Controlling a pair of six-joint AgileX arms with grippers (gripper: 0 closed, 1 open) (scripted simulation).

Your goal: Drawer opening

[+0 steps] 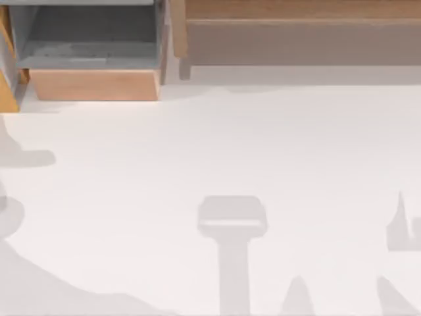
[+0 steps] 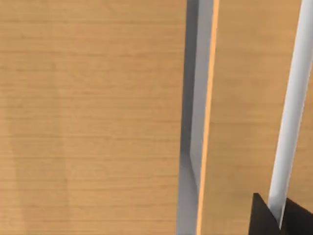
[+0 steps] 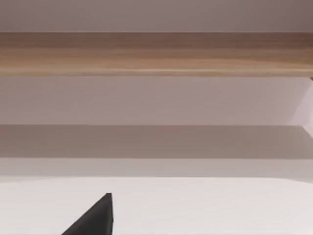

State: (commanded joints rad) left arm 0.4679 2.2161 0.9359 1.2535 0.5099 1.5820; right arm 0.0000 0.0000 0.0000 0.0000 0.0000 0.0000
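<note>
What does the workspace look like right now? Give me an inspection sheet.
Surface: white table, arm shadows across it.
Job's things: drawer, orange front, a sliver at the far left edge.
Clutter: nothing seen.
Grippers: left gripper close against a wood panel, at a pale bar; right gripper low over the table, facing a wooden shelf.
Cables: nothing seen.
Surroundings: tan-fronted drawer pulled out, back left; the shelf back right.

Matte black pincer fingers [image 2: 274,218] with sharp wedge tips (plain, unmarked); another black wedge [image 3: 95,218].
</note>
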